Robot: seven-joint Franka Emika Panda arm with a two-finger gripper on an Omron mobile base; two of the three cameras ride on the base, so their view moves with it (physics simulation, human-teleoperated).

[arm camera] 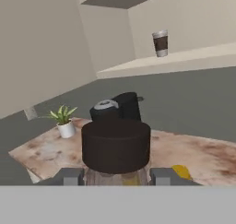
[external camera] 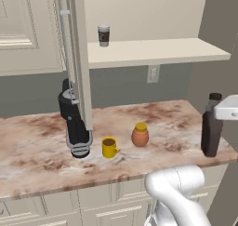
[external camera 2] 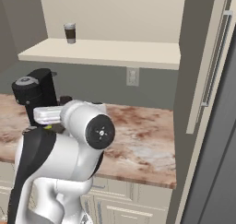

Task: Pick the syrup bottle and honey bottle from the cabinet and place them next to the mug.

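the gripper (arm camera: 117, 176) has its jaws closed on the syrup bottle (external camera: 211, 126), whose dark cap fills the middle of the hand view between the two fingertips (arm camera: 69, 176). in the left base view the bottle hangs upright at the right end of the worktop (external camera: 42, 146), near its front edge. the honey bottle (external camera: 140, 135) already stands just right of the mug (external camera: 109, 148), towards the front of the worktop. the cabinet (external camera: 153, 50) shelf holds a paper cup (external camera: 103, 36). the step looks like carrying the syrup leftward; it should stay upright, come down on bare worktop beside the honey bottle, and be released only once its base sits flat, since a tall bottle tips easily.
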